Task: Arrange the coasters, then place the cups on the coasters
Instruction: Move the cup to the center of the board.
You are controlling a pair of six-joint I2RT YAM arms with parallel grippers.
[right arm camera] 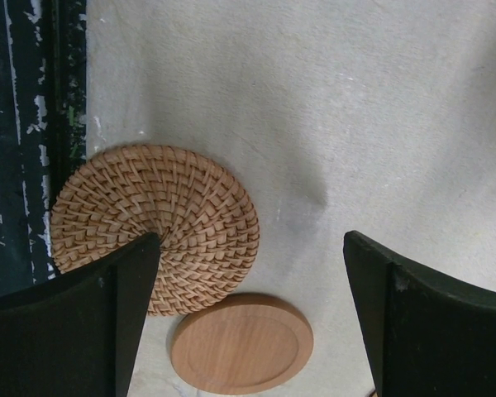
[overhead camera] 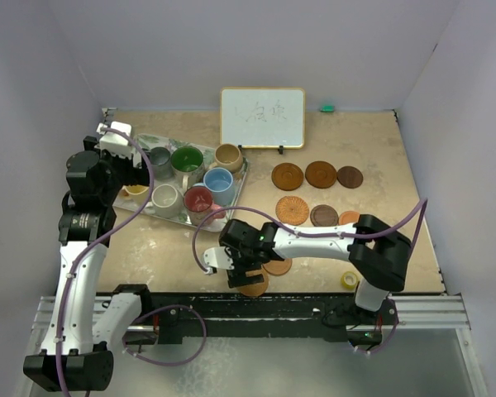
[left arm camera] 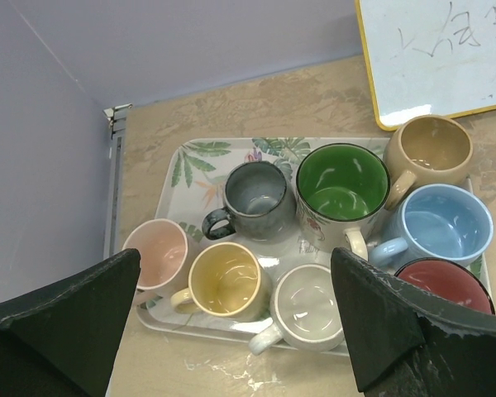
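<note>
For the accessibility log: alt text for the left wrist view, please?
A leaf-patterned tray holds pink, yellow, white and red mugs nearest the camera, with grey, green, blue and tan mugs beyond, framed by the open left hand's fingers. A whiteboard stands behind the tray.

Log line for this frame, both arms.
left gripper: open, over cups on tray | right gripper: open, above woven coaster, empty

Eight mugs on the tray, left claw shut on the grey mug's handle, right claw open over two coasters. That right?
No: the left claw is open above the tray, gripping nothing; the grey mug stands free, per the left wrist view. Eight mugs on the tray and the right claw open over two coasters are correct.
</note>
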